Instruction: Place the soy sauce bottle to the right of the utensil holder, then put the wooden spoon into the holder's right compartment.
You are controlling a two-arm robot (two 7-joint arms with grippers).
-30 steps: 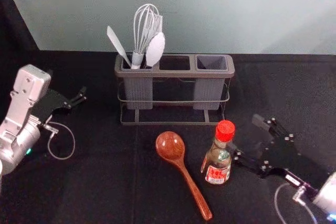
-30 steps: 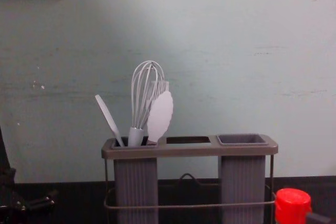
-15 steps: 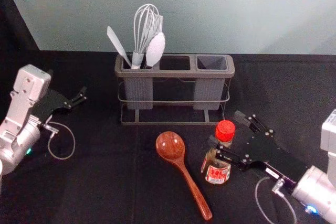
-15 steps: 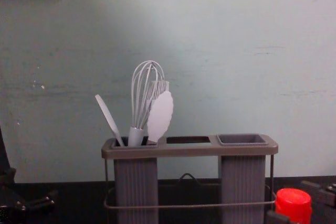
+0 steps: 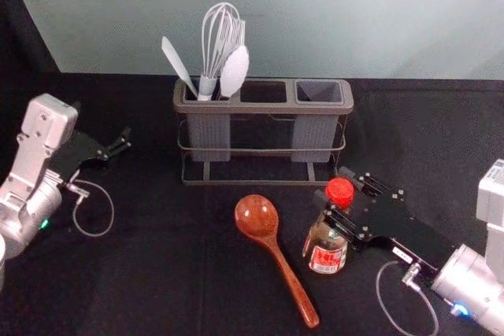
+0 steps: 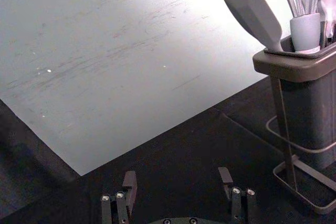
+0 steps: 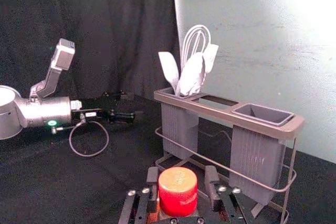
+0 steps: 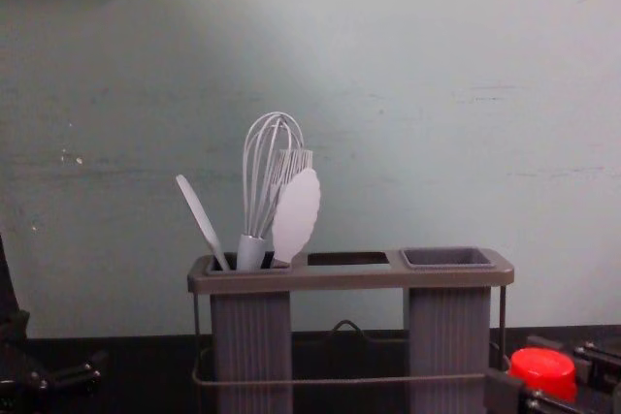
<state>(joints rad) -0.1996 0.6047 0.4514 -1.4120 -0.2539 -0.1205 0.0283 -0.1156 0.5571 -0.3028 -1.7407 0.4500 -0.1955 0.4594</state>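
Item: bottle (image 5: 327,253), one, red cap (image 5: 339,190); stands upright at right of centre in the head view, in front of the holder's right end.

Item: right gripper (image 5: 334,186), at work, reaching in from the lower right of that frame. Its fingers stand apart on either side of the cap, one at the cap's left, the other at its upper right, so the bottle's top lies between them. I see a gap beside the cap at one finger in the right wrist view; the grip is not drawn together.

Item: spoon (image 5: 257,216), one, wooden; lies on the dark table (image 5: 142,289) at lower centre, left of the bottle and apart from it, bowl toward the holder, handle slanting to the lower right.

Item: holder (image 5: 264,108), one, grey, on a wire stand, upper centre. Left compartment (image 5: 209,138) bears a whisk (image 5: 216,41), a spatula (image 5: 178,64) and other pale utensils; right compartment (image 5: 313,135) at the far end.

Item: left gripper (image 5: 101,122), parked at left of frame, fingers spread.
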